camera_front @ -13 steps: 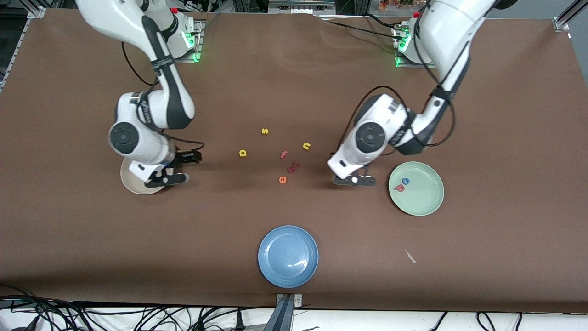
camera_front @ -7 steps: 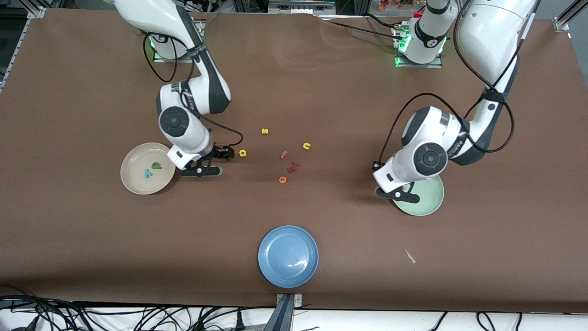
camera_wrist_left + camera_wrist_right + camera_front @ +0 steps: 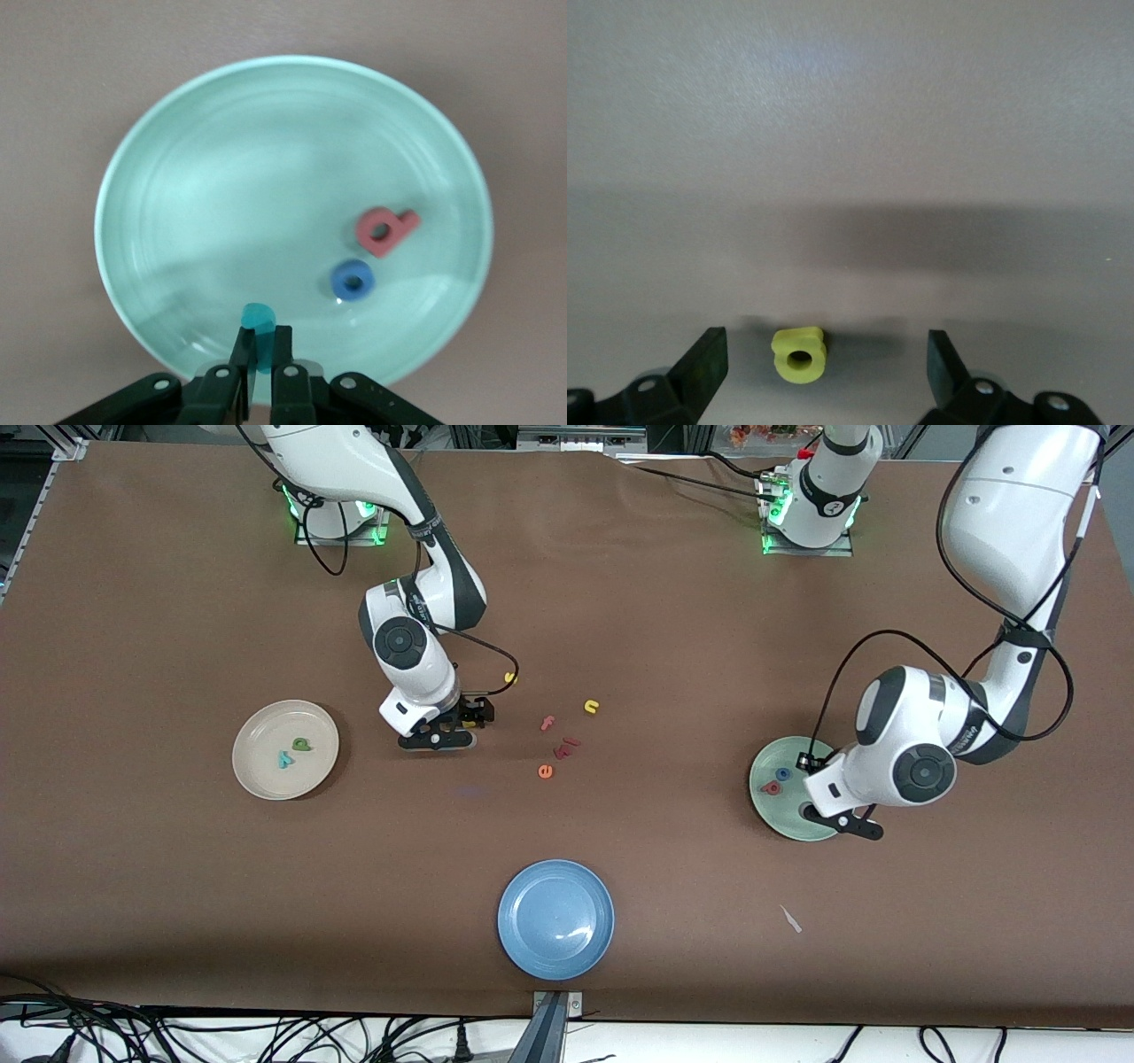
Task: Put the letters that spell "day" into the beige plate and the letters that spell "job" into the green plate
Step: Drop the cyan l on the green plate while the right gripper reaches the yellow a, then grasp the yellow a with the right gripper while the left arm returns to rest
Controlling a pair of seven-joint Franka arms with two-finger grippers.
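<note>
Left tool, having crossed to the green plate at centre-right, is pinching the teal letter. Right tool, spread, has reached the yellow letter, leaving the beige plate.

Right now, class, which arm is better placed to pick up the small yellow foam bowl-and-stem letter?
The right: its open hand hangs over that yellow letter, while the left hand holds a teal piece over the green plate.

A robotics lab: two arm bases bolted to a brown-covered table at the frame's top, aluminium framing at the upper corners, loose cables along the bottom edge.
</note>
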